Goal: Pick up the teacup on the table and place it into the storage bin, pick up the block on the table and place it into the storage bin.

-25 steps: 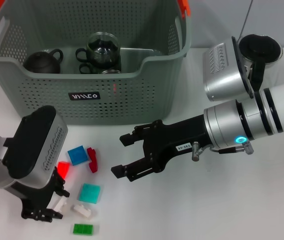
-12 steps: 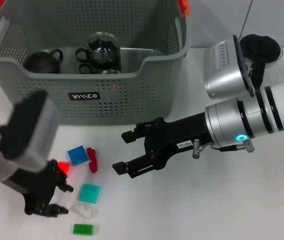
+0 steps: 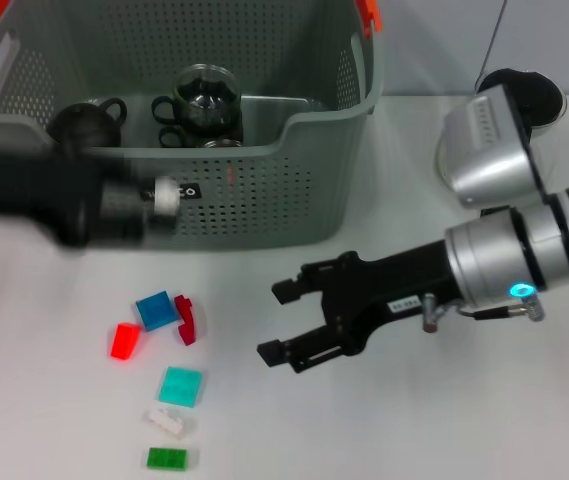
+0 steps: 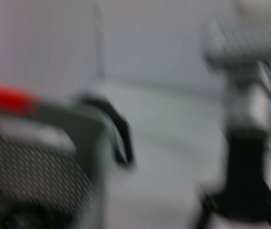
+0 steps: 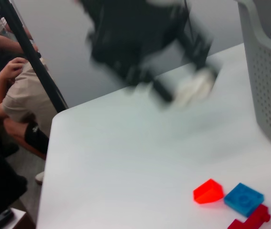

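Note:
The grey-green storage bin (image 3: 264,190) stands at the back of the table with a dark teacup (image 3: 84,122) and a glass teacup (image 3: 204,95) inside. My left gripper (image 3: 159,200) sweeps in a blur across the bin's front wall, shut on a small white block (image 3: 166,195). The right wrist view also shows the white block (image 5: 195,88), in that blurred left gripper (image 5: 183,90). My right gripper (image 3: 282,322) hovers open over the table right of the loose blocks. On the table lie a red block (image 3: 124,341), a blue one (image 3: 154,310), and teal (image 3: 180,386), white (image 3: 167,421) and green (image 3: 167,458) ones.
A dark red piece (image 3: 185,320) lies beside the blue block. A black cup-like object (image 3: 524,95) sits at the back right behind my right arm. People sit beyond the table's edge (image 5: 54,124) in the right wrist view. The bin's orange clip (image 4: 6,98) shows in the left wrist view.
My left arm has lifted from the block cluster up to the bin's front, taking one white block with it. My right arm has shifted slightly right and down, still open.

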`<state>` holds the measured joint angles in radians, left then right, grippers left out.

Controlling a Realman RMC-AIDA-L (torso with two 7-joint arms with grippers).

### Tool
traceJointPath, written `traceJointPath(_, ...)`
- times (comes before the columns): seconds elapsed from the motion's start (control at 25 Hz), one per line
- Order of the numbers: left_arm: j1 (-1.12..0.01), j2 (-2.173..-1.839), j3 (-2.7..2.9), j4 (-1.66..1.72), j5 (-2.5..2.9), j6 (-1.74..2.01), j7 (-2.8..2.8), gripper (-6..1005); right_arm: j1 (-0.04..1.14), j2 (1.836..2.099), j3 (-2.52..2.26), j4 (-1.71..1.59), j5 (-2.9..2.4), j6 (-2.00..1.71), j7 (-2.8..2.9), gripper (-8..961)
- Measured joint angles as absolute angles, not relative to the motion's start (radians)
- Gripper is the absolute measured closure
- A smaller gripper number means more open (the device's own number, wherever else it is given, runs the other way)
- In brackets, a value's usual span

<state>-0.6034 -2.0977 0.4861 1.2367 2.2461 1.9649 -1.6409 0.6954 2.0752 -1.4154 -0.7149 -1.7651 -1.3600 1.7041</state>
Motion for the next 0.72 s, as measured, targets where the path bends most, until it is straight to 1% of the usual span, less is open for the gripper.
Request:
traceJointPath(0.08,-0.634,-2.09,0.487,1.235,2.18,1.879,-1.734,491,0.687,2.07,-1.408,-0.715,-1.766,-1.375,1.704,54)
traceJointPath(0.28,-0.707,-2.086,0.598,1.207,2.185,1.556,-1.866,471,0.683,2.063,-1.402,-0.716,-1.781,-1.389,1.704,54)
traceJointPath(0.4,-0.743,-2.064,0.756,1.144,2.262,1.342,-1.971,460,0.683,2.063,-1.4,-0.722,-1.808,-1.392,1.704,53)
traceJointPath(0.48,-0.77,-2.048,0.832,1.088,2.311,1.256,-2.05,452,0.686,2.064,-1.4,-0.723,-1.817,-1.393,1.704,53)
traceJointPath(0.52,-0.777,-2.045,0.842,1.074,2.319,1.248,-2.066,448,0.687,2.065,-1.4,-0.723,-1.82,-1.394,1.704,53)
traceJointPath(0.6,-0.791,-2.044,0.856,1.051,2.33,1.239,-2.099,440,0.689,2.065,-1.4,-0.723,-1.826,-1.394,1.704,53)
traceJointPath(0.72,-0.782,-2.056,0.855,1.074,2.331,1.237,-2.114,428,0.691,2.064,-1.4,-0.723,-1.828,-1.394,1.704,53)
